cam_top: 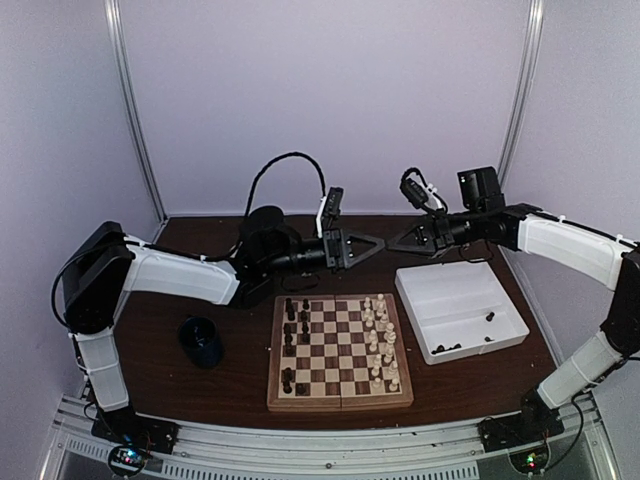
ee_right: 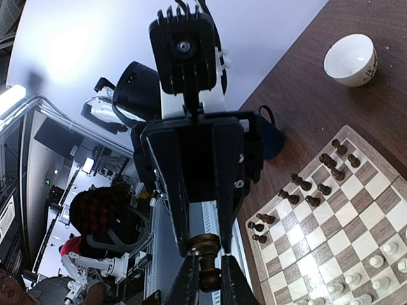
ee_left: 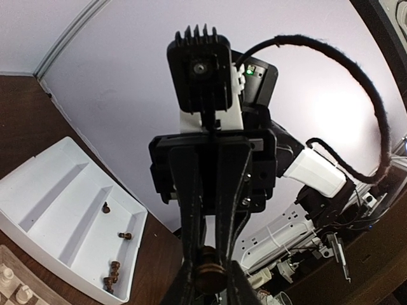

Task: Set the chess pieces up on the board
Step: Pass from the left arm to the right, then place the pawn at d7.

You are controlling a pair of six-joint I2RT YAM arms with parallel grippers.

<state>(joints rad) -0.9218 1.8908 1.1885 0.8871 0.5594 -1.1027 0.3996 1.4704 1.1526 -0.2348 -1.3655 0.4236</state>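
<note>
Apparently the right end effector grips one dark piece [ee_right: 205, 244] as the left lets it go

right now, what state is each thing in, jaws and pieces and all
left jaws, opening to release the dark piece
right jaws, shut on that same piece, held in mid-air between both arms
board, lying flat, partly set, dark men on the left arm's side, pale men on the right arm's
tray, holds a few loose dark pieces
dark cup, upright

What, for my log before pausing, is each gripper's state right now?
Left gripper: opening to release the small dark brown turned wooden chess piece.
Right gripper: closed on the same piece.
</note>
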